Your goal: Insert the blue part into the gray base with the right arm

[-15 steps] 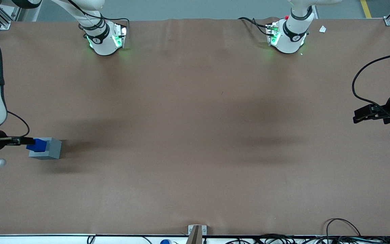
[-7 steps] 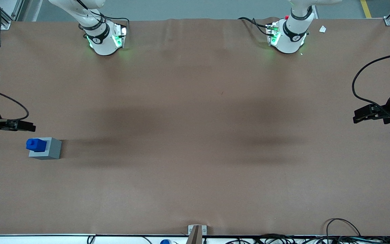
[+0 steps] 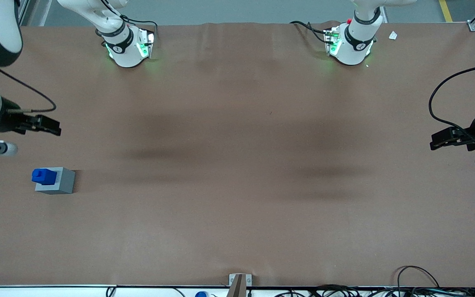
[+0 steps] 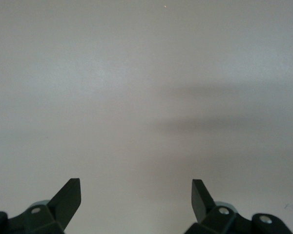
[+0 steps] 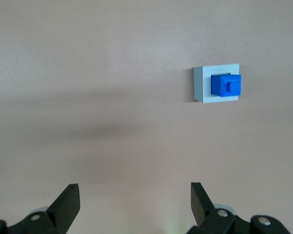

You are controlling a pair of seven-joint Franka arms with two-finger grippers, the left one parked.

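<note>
The blue part [image 3: 43, 176] sits in the square recess of the gray base [image 3: 60, 181], its upper half sticking out. The base stands on the brown table at the working arm's end. Both also show in the right wrist view, the blue part [image 5: 226, 85] on the gray base [image 5: 202, 84]. My right gripper [image 3: 52, 125] is open and empty, raised above the table and farther from the front camera than the base, well apart from it. Its two black fingertips [image 5: 68, 199] stand wide apart in the wrist view.
The brown table mat [image 3: 237, 165] runs the whole width. The two arm bases [image 3: 128, 47] [image 3: 351, 43] stand at the table's edge farthest from the front camera. Cables [image 3: 419, 284] lie along the near edge. A small white scrap [image 3: 393, 35] lies by the parked arm's base.
My gripper rose away from the base, moving farther from the front camera. The blue part stays seated in the gray base.
</note>
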